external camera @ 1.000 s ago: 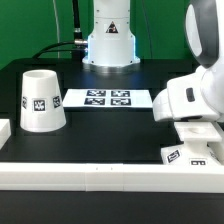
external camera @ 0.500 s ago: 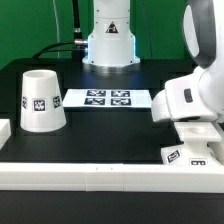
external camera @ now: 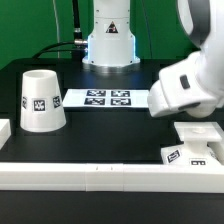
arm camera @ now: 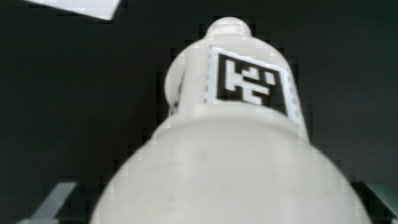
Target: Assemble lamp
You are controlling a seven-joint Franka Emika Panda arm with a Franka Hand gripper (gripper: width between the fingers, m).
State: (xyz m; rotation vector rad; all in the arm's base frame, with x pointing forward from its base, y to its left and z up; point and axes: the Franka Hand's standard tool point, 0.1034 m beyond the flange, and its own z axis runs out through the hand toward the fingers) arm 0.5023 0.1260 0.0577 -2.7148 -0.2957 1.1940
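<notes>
The arm (external camera: 190, 85) has risen and tilted since half a second ago, baring the part it had been hanging low over at the right end of the bench (external camera: 110, 135); nothing else on the bench has shifted.

Starting at the left edge, we see the shade (external camera: 43, 100) standing wide end down, one square tag facing the front edge. At the back edge, near the middle, the marker board (external camera: 107, 98) lies flat, just in front of the arm's white pedestal (external camera: 108, 45). Farther right, the arm's white housing hangs above the bench. Below it, in the front right corner, sits the base (external camera: 197, 134), a tag showing on its near side, just behind the long white rail (external camera: 100, 172) that runs along the front edge.

From the exterior view we cannot see the bulb. The wrist view fills with it: the bulb (arm camera: 222, 150) points away from the camera, narrow end farthest, a black-and-white tag (arm camera: 249, 78) on its neck. The gripper (arm camera: 222, 200) is closed on the bulb's wide end, its fingers (arm camera: 59, 200) showing only as dark slivers pressed against either flank. Behind the bulb we see the dark bench top and one corner of the marker board.
</notes>
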